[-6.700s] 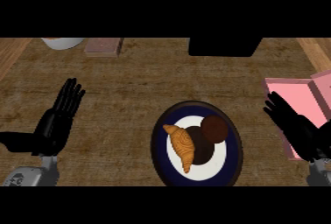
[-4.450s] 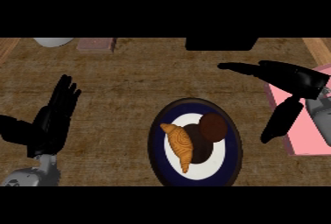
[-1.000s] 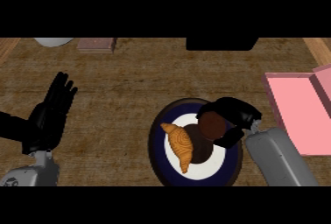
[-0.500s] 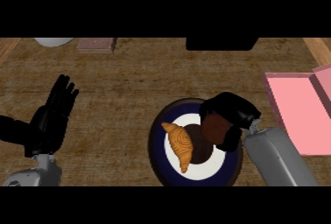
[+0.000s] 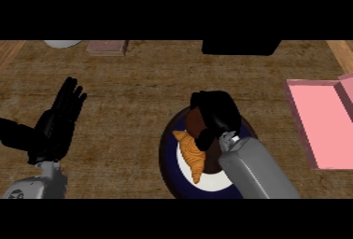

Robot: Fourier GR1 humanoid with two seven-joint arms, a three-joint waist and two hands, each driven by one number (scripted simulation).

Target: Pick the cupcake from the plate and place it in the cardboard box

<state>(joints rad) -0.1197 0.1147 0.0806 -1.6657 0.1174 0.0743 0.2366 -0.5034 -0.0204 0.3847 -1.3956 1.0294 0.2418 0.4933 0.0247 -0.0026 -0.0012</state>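
Since a moment ago, my right hand [image 5: 215, 116] has slid a touch further toward eleven o'clock over the plate, and only the brown cupcake has shifted with it. Largest first: the desk [image 5: 138, 84], then the pink cardboard box [image 5: 324, 126] at three o'clock, well apart from the dark-rimmed plate [image 5: 167, 158]. My left hand [image 5: 59, 123] rests with fingers straight at nine o'clock. On the plate lies a croissant [image 5: 193, 156], long axis running twelve to six. Just beside it, the brown cupcake [image 5: 196, 125] sits directly under my right hand, whose fingers curl round it. I judge the grasp made; the lift then goes toward three o'clock, the right arm being nearer
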